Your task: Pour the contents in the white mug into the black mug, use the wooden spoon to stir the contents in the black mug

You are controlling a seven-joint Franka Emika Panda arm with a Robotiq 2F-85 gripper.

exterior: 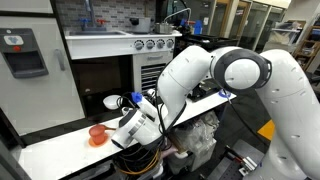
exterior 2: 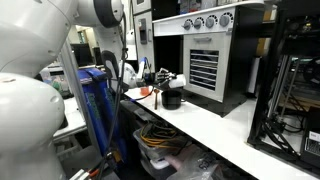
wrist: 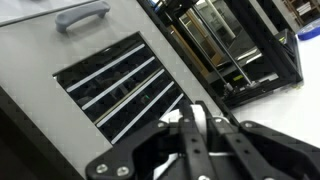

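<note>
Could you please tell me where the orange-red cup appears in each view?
In an exterior view: the orange-red cup sits on the white counter, lower left of the picture.
In an exterior view: a small orange patch just beside the black mug, mid-picture.
Wrist view: not in it.
Shared landmark: the oven, knobs in both exterior views, slatted vent in the wrist view.

In an exterior view the arm (exterior: 195,75) hides much of the counter (exterior: 60,150). The white bowl (exterior: 112,101), at centre left, is small and blurred. In the wrist view the gripper shows at the bottom edge, and its jaws are nearly shut. The inside of the black mug (exterior 2: 172,99) is too dark to tell.
</note>
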